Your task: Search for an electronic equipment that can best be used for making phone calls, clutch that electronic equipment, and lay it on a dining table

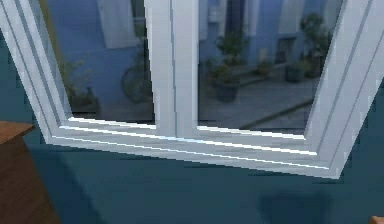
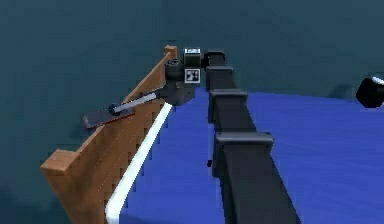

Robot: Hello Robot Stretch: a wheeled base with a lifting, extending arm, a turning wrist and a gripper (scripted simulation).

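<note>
In the arm side view the dark arm (image 2: 235, 130) rises over a blue bed (image 2: 320, 160). The gripper's body sits by the top of the bed's wooden end board (image 2: 105, 150). Its thin fingers reach left past that board, and the gripper (image 2: 103, 117) holds a small dark flat slab (image 2: 95, 123). The slab hangs at the fingers' far end, its right part overlapping the board in the view, with dark teal wall behind the rest. It is too small to name as a phone.
A white-framed window (image 1: 180, 130) in a dark teal wall stands close ahead, with potted plants outside. A brown wooden edge (image 1: 15, 170) juts in at the forward view's lower left. A black rounded thing (image 2: 372, 92) lies at the bed's right edge.
</note>
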